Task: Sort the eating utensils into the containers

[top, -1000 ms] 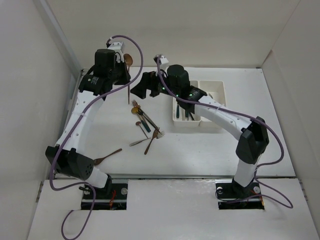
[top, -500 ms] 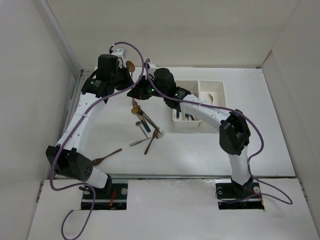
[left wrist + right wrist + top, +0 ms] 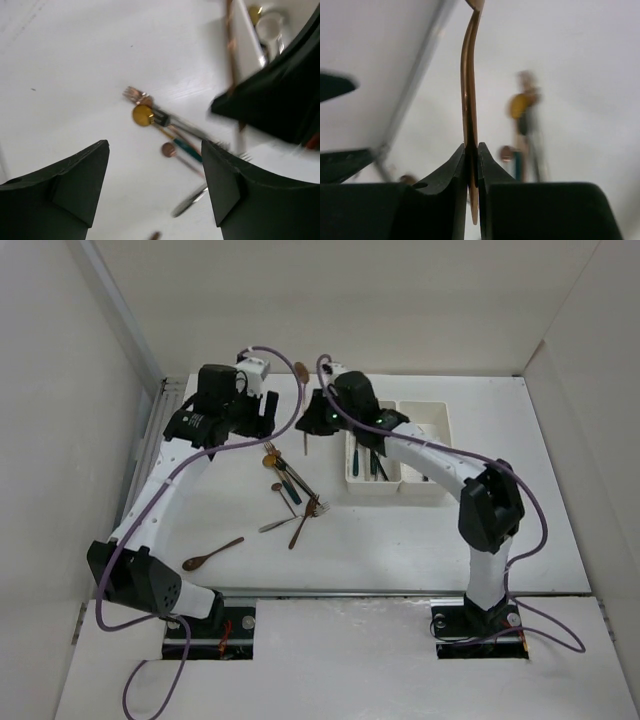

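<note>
A brown spoon is lying at the front of the table, a pile of forks and spoons beyond it. Farther back, the left gripper is hovering with fingers spread. The right gripper, its arm stretching leftward, is pinching a copper spoon roughly level, left of the bins.

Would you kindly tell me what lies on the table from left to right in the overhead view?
Wooden spoon → loose pile of utensils → left bin → right bin.
</note>
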